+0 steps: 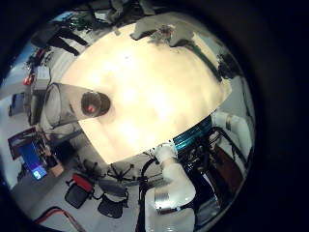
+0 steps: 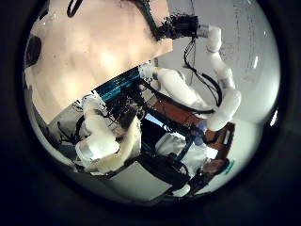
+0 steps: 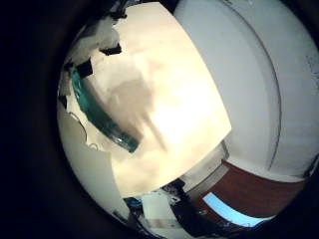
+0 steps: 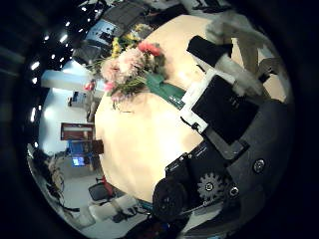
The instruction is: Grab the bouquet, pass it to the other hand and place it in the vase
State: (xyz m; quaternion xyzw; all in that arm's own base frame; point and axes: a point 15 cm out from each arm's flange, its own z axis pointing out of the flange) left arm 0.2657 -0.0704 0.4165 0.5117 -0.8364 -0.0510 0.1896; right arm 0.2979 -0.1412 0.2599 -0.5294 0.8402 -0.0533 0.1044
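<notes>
The bouquet (image 4: 130, 65), a bunch of flower heads with stems (image 4: 164, 90), lies on the table (image 4: 140, 139) in the right thumb side palm view. Its stem end runs under my right hand's fingers (image 4: 221, 95), which look straight above it. In the right little finger side palm view the stems (image 3: 100, 112) pass close by the palm. The vase (image 1: 82, 104), a clear cylinder, stands near a table edge in the left little finger side palm view, with the right hand and the bouquet (image 1: 159, 32) at the far edge. My left hand is high above the table.
The left thumb side palm view shows the right hand (image 2: 177, 24) over the table (image 2: 85, 47), with white arm links (image 2: 221, 89) beside it. Chairs (image 1: 92, 193) and room clutter lie beyond the table's edges.
</notes>
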